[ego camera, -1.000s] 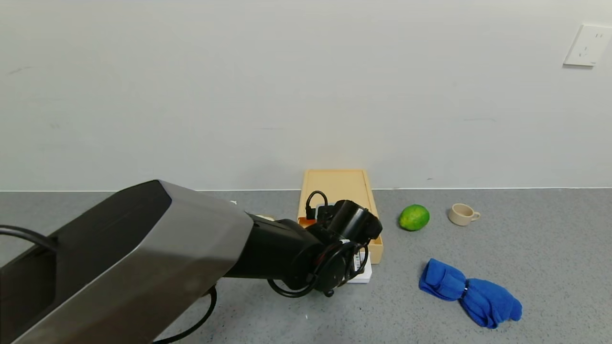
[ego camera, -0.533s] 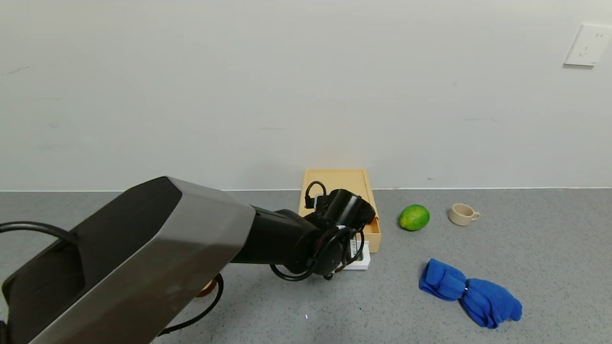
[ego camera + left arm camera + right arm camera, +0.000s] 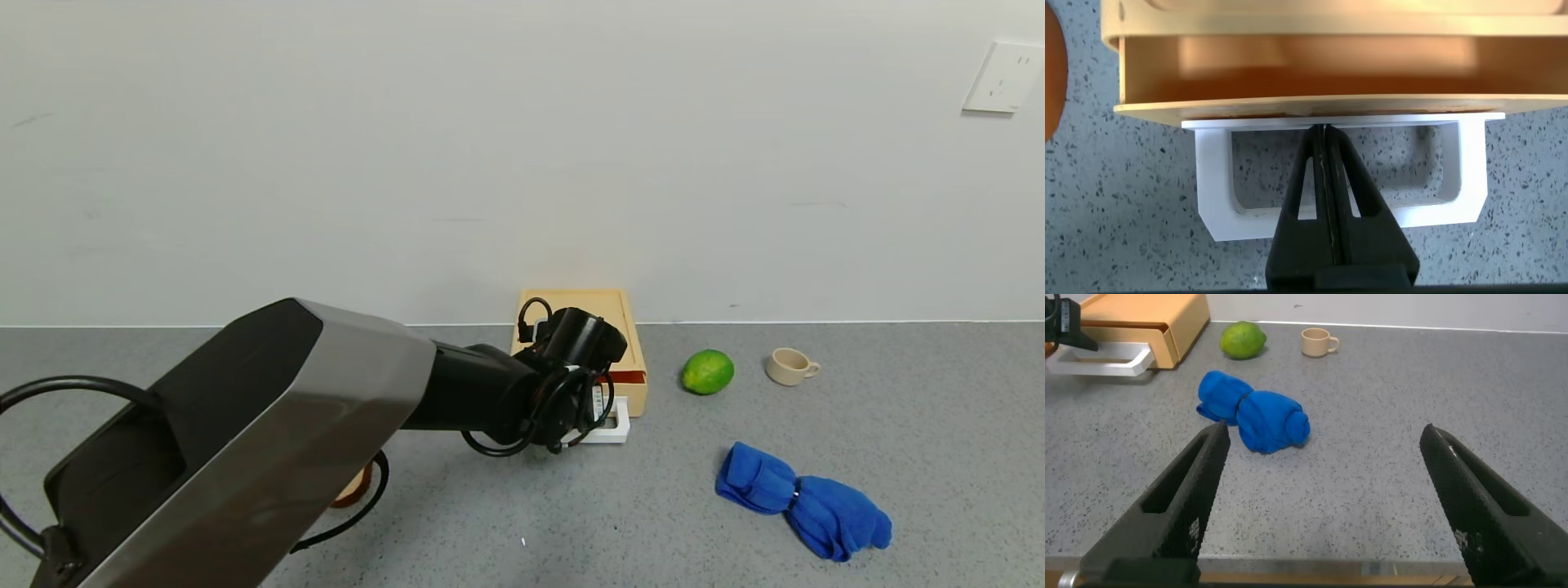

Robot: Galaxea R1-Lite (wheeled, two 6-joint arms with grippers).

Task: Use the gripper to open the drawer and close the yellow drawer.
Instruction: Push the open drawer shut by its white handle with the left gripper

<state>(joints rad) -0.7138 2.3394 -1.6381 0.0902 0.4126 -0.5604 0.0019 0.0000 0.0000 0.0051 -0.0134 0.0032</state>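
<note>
Grey counter (image 3: pixel 898 392) — lime (image 3: pixel 707 371), cup (image 3: pixel 790 366), blue cloth (image 3: pixel 804 500) beside drawer (image 3: pixel 624 384); left gripper (image 3: pixel 1328 139) fingers closed.

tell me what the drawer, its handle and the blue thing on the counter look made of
Drawer: probably matte plastic, though painted wood is possible; smooth pale yellow walls without grain. Handle: likely white plastic, an even moulded loop with rounded corners. Blue cloth: soft fabric, apparently terry or microfibre; fuzzy, bunched folds.

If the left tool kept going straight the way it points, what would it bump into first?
Probably the drawer front: the shut left tool points through the white handle at it, seemingly almost touching.
</note>
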